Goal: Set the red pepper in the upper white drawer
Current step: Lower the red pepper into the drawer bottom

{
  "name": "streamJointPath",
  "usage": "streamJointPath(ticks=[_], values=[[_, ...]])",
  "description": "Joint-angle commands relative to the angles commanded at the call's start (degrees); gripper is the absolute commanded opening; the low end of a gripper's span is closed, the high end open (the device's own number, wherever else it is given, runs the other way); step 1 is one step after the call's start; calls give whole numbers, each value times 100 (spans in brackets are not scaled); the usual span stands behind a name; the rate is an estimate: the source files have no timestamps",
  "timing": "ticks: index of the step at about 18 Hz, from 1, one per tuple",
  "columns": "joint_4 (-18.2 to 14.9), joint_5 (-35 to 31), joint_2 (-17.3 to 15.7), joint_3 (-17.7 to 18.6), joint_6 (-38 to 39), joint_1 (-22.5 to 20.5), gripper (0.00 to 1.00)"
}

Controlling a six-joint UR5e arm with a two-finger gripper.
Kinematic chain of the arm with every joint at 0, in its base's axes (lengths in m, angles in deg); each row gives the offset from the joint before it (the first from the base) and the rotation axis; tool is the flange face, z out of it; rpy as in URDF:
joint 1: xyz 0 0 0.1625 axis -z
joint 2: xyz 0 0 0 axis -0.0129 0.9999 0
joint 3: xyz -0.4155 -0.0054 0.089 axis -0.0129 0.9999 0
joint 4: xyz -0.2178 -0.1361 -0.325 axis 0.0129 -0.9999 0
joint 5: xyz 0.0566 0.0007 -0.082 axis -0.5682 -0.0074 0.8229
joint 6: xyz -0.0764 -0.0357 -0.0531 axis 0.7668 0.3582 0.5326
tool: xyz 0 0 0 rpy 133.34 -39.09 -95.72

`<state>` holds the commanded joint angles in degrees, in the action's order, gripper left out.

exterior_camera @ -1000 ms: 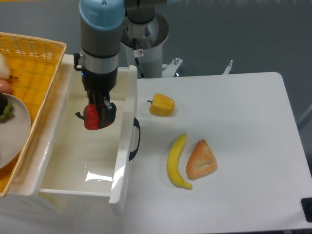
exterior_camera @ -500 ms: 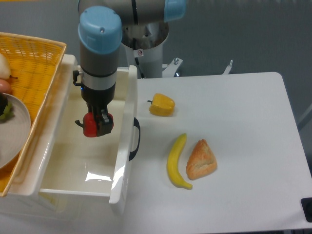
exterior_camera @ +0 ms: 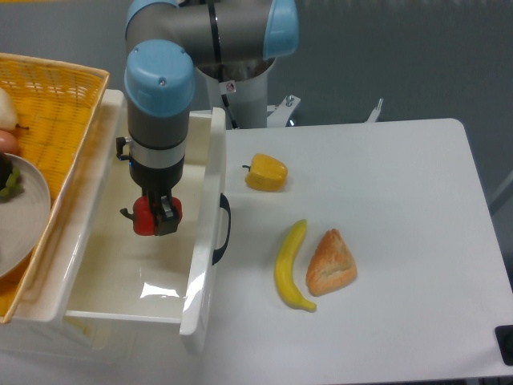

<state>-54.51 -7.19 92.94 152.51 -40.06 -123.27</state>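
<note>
Above the floor of the large glossy white plastic drawer (exterior_camera: 132, 277), the small glossy red bell pepper (exterior_camera: 145, 216) is being held between the closed fingers of the two-finger gripper (exterior_camera: 158, 218). Whether it is touching the bottom cannot be told. If it is being released from a height, a bounce or roll is likely; the drawer's right wall, just beside the gripper, could be clipped on withdrawal.

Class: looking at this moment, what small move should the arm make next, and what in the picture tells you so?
Probably open the gripper: it holds the red pepper low inside the upper white drawer, within its walls.
</note>
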Motion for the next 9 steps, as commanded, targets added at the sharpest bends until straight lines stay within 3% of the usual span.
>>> streamJointPath(ticks=[9], values=[[150, -9, 62, 141, 9, 17, 34]])
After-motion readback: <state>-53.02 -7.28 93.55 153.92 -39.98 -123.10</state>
